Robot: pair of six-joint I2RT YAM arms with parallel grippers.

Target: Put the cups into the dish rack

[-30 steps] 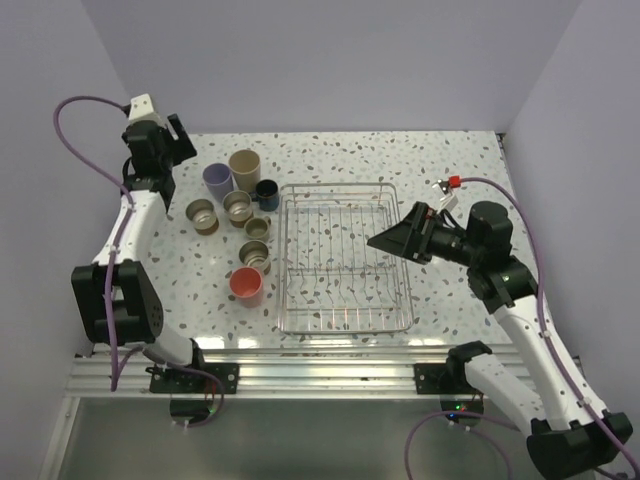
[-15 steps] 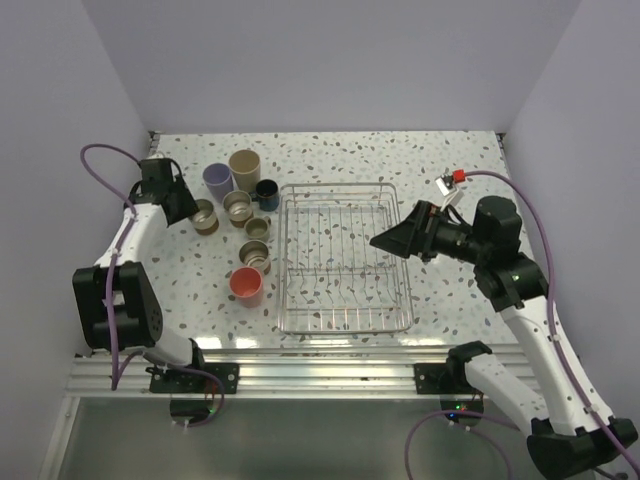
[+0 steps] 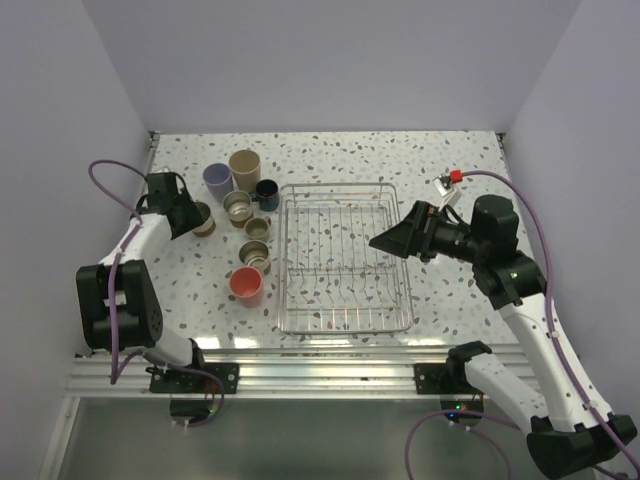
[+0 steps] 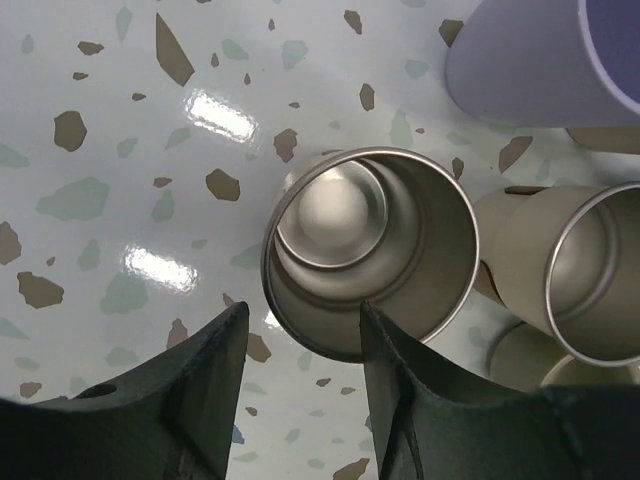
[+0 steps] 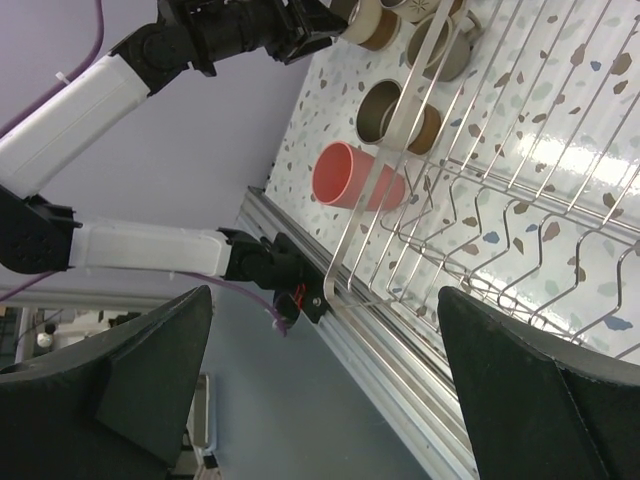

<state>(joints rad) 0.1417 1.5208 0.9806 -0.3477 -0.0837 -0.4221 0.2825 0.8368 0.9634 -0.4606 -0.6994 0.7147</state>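
Note:
Several cups stand left of the empty silver wire dish rack [image 3: 342, 327]: lavender tumbler [image 3: 216, 180], beige tumbler [image 3: 245, 164], dark blue mug [image 3: 267, 193], coral-pink cup [image 3: 246, 286] and short steel cups [image 3: 255, 254]. My left gripper [image 3: 190, 216] is open and low at the leftmost steel cup [image 3: 204, 217]. In the left wrist view this cup [image 4: 370, 250] is upright, and the gripper [image 4: 300, 325] has one finger outside its near wall and the other over its opening. My right gripper [image 3: 385, 240] is open and empty above the rack's right side.
In the left wrist view the lavender tumbler [image 4: 530, 60] and another tan steel cup [image 4: 590, 280] stand close to the right of the targeted cup. The right wrist view shows the rack [image 5: 480, 170], the coral-pink cup [image 5: 355, 178] and the table's front rail [image 5: 400, 370].
My left arm has swung down from the far left back corner to the leftmost steel cup. The right arm has barely shifted.

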